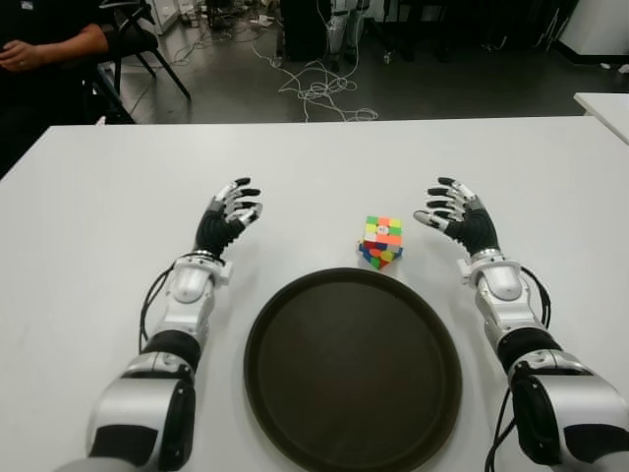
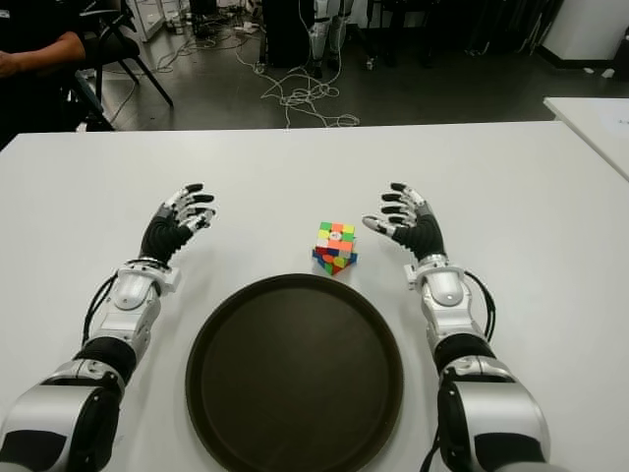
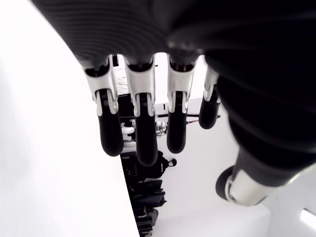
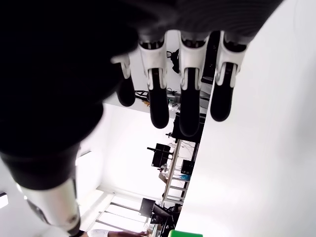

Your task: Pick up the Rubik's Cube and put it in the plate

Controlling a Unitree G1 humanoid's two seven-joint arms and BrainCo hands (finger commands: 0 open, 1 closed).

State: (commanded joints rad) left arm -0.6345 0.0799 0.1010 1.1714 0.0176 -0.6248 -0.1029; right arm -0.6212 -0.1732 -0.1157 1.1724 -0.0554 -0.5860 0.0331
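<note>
With both hands released and empty, the grasp is not begun: the right hand (image 1: 457,218) must reach toward nine o'clock for the Rubik's Cube (image 1: 381,241), at the plate's (image 1: 295,393) twelve.

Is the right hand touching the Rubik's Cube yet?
Apart. The left eye view shows bare white table between the Rubik's Cube and the right hand, whose fingers are spread and hold nothing.

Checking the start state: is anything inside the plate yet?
Nothing: the plate shows only its bare dark surface. The Rubik's Cube sits on the table just behind its far rim. Both the left robot hand and right robot hand are open.
</note>
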